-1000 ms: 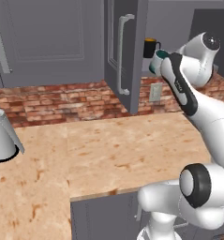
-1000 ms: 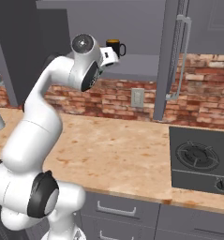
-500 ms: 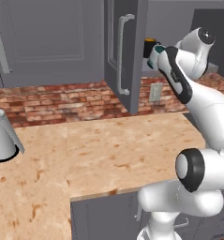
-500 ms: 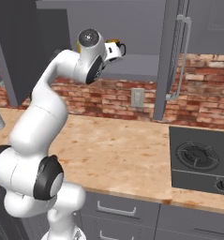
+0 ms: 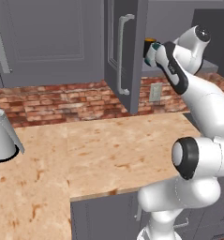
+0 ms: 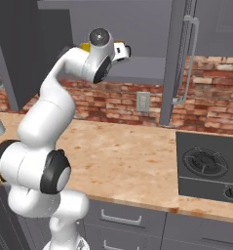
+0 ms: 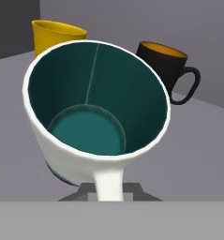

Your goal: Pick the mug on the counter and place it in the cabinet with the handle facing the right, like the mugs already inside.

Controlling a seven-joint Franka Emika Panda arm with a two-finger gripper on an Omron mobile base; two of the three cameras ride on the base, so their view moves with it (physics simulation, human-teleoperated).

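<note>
The white arm reaches up into the open cabinet (image 5: 132,56), carrying the mug (image 7: 92,119) above the grey shelf (image 7: 197,150); in the hand view the mug looms tilted, its teal inside open to the camera and its white handle (image 7: 108,183) pointing down toward the gripper (image 7: 108,190), which is clenched on that handle; the finger tips themselves show on either side of it. Beyond the mug on the shelf stand 2 others: a yellow mug (image 7: 57,35) and a black mug (image 7: 167,70) with an orange inside, its loop turned to the right of that view. From the left base view, only a sliver of the mug (image 5: 154,48) shows past the edge of the cabinet door (image 5: 125,51), with its long bar handle, and the black mug (image 5: 149,47) is a dark patch just beside it; from the right base view, the arm's upper joint covers most of the mug, leaving a white edge (image 6: 120,51) and a glimpse of yellow (image 6: 85,46). The counter (image 5: 99,154) lies well below the cabinet; a stove top (image 6: 210,166) adjoins it in the right base view.
</note>
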